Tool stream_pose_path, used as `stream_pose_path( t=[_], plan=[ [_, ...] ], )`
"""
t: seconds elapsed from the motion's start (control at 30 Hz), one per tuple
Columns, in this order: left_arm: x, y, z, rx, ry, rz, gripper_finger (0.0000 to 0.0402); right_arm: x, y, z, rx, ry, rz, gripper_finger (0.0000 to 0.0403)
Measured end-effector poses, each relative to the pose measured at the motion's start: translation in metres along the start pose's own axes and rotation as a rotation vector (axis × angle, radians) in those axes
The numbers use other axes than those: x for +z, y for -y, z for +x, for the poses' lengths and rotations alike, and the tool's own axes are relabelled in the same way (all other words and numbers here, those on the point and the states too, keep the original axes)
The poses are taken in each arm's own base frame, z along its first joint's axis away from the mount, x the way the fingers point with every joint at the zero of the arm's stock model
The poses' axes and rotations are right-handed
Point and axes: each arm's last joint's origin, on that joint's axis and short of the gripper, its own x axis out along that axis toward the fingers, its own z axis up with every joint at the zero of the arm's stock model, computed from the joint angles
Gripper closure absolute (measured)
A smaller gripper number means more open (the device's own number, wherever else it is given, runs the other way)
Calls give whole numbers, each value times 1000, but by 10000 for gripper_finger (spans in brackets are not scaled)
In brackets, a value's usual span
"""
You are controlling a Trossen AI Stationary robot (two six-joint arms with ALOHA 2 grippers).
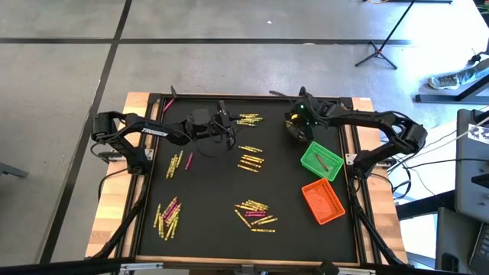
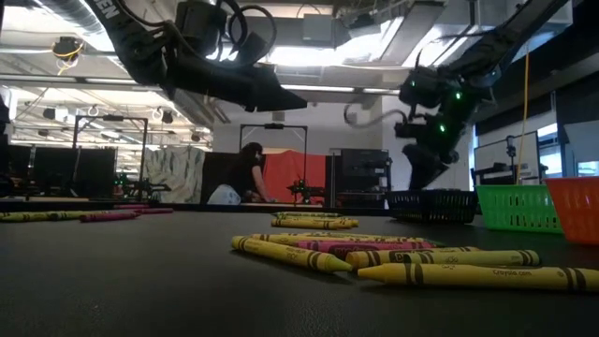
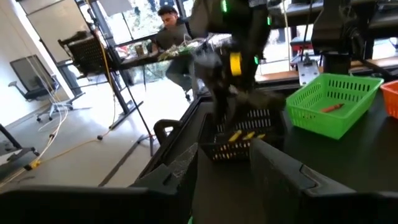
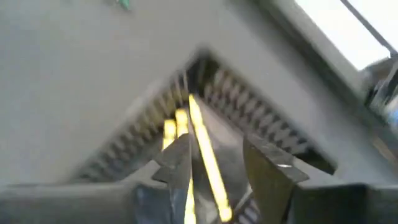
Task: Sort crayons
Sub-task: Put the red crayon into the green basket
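Note:
Yellow and a few pink crayons lie in loose heaps on the black mat point(image 1: 206, 191): far centre point(image 1: 248, 120), centre point(image 1: 250, 160), near centre point(image 1: 256, 215), near left point(image 1: 168, 215). My right gripper point(image 4: 214, 168) is open, slanting down over the small black bin point(image 1: 296, 131) at the far right, which holds yellow crayons point(image 3: 239, 135). One yellow crayon point(image 4: 208, 155) in the bin shows through the gap between its fingers. My left gripper point(image 3: 227, 180) hovers open and level above the far centre of the mat point(image 1: 228, 130), with nothing in it. My right gripper has nothing in its open gap. The crayon lies in the black bin.
A green bin point(image 1: 321, 160) with one reddish crayon point(image 3: 333, 107) and an orange bin point(image 1: 322, 202) stand along the mat's right side. A raised frame point(image 1: 355, 191) borders the mat. A person sits in the room beyond the table point(image 2: 248, 173).

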Motion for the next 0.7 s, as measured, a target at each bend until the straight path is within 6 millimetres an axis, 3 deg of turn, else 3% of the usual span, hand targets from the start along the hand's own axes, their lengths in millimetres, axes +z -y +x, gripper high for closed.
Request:
stream_pose_path(
  t=[0.17,0.4,0.53,0.7],
  plan=[
    [1,-2,6,32,-198,-13,271,14,-14,-20,52,133,-40,245],
    [10,-17,4,249,-715,31,271,24,-33,-30,93,253,-127,244],
    [11,-38,-8,316,-935,-30,271,24,-38,-31,105,257,-148,244],
    [-4,-70,-22,350,-1094,-142,271,24,-37,-31,102,257,-147,244]
  ],
)
